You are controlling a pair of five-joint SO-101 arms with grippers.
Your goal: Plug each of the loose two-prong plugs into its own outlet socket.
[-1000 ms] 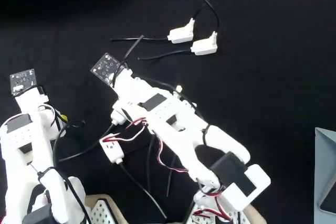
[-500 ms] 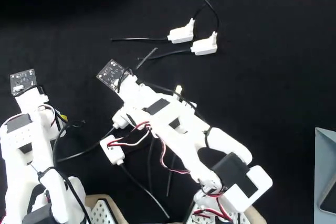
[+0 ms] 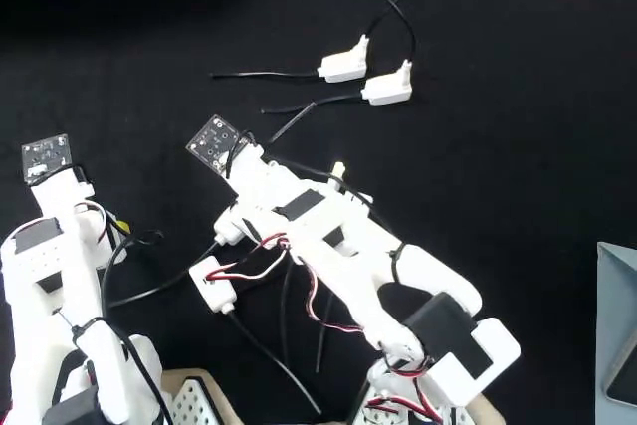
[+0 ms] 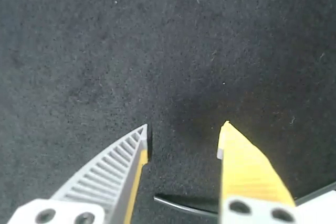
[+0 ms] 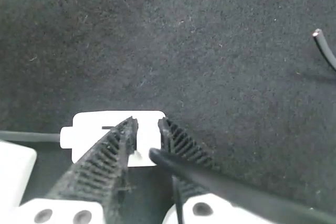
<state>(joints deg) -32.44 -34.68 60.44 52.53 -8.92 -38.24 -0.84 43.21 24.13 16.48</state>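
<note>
Two white plug-and-socket sets were left untouched at the far side of the black mat (image 3: 518,166): the farther pair (image 3: 343,65) and the nearer pair (image 3: 388,90). Each appeared already mated, with cords leaving both ends.

Over the last second the right arm's wrist was drawn back toward its base. The black cable (image 3: 294,121) was dragged with it, its free end swung from beside the farther pair's cord to just beside the nearer pair's cord.

The right gripper (image 5: 146,120) was nearly pressed together, with a slim gap at the tips. It was seemingly pinching that black cable, which ran out across one finger. Under its tips the loose outlet socket (image 5: 89,129) lay flat with a slot showing, hardly shifted.

The left gripper (image 4: 185,126) was partly open over bare mat with nothing held, and was barely moved.

Judged: the held lead was being brought to the last socket. Alignment was not yet made and insertion not done.
</note>
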